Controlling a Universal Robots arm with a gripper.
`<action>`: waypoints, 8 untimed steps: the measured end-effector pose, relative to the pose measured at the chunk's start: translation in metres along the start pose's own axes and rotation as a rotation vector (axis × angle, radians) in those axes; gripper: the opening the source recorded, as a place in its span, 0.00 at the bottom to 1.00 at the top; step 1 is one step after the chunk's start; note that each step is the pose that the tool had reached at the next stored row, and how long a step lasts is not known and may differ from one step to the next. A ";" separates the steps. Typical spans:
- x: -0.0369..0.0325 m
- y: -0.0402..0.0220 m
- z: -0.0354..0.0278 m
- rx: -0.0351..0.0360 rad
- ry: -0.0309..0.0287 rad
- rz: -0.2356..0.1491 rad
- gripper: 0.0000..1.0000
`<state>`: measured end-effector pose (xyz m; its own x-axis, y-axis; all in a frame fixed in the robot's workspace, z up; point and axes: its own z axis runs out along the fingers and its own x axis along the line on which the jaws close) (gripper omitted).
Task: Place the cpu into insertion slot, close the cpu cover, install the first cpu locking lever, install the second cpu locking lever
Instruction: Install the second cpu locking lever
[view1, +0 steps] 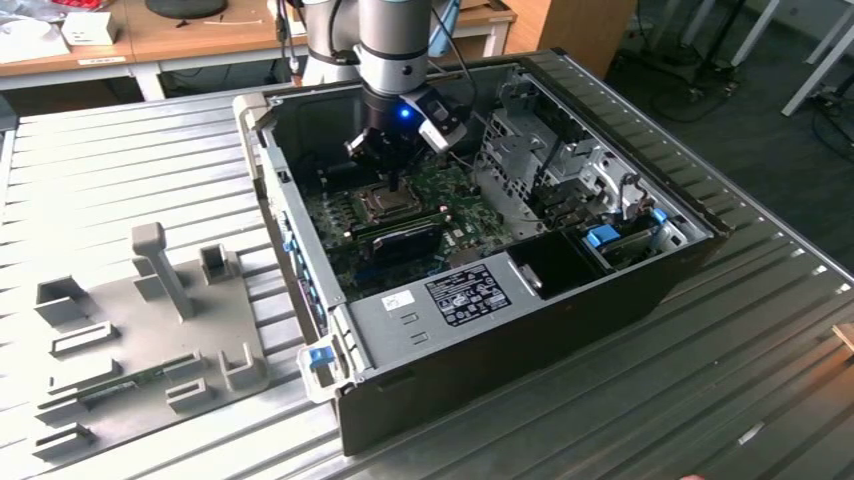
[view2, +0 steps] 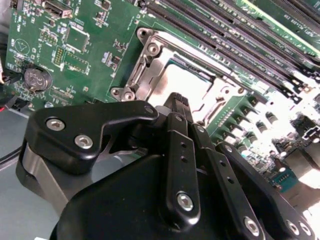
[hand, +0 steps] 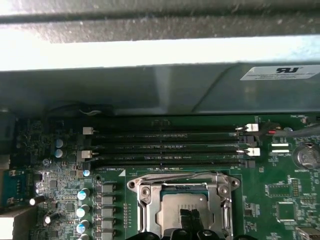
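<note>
The insertion slot (view1: 387, 205) sits on the green board inside the open computer case. The cpu (hand: 175, 210) (view2: 187, 85) lies flat in it, its dull metallic top showing through the cut-out. The silvery cpu cover (hand: 145, 200) (view2: 150, 65) lies down around the chip. My gripper (view1: 387, 165) hangs just above the slot's edge. In the second wrist view my gripper (view2: 176, 100) has its black fingers together, holding nothing, with the tip over the slot's near rim. Its fingertips (hand: 170, 234) show dark at the slot's edge in the first wrist view.
Long black memory slots (hand: 165, 145) run beside the socket, with the case wall (hand: 150, 90) behind them. A metal drive cage (view1: 534, 150) stands on the exterior view's right. A grey fixture plate (view1: 147, 330) with holders lies outside the case on the left. A coin battery (view2: 37, 79) sits nearby.
</note>
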<state>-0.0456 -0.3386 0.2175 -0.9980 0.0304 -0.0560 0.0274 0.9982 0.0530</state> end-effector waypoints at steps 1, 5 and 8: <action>-0.0001 0.0001 -0.0021 0.0001 0.0001 0.000 0.10; -0.0006 0.0006 -0.0113 0.0002 0.0009 0.000 0.10; -0.0007 0.0007 -0.0123 0.0006 0.0010 0.000 0.10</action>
<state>-0.0456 -0.3385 0.2299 -0.9980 0.0306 -0.0549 0.0277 0.9982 0.0525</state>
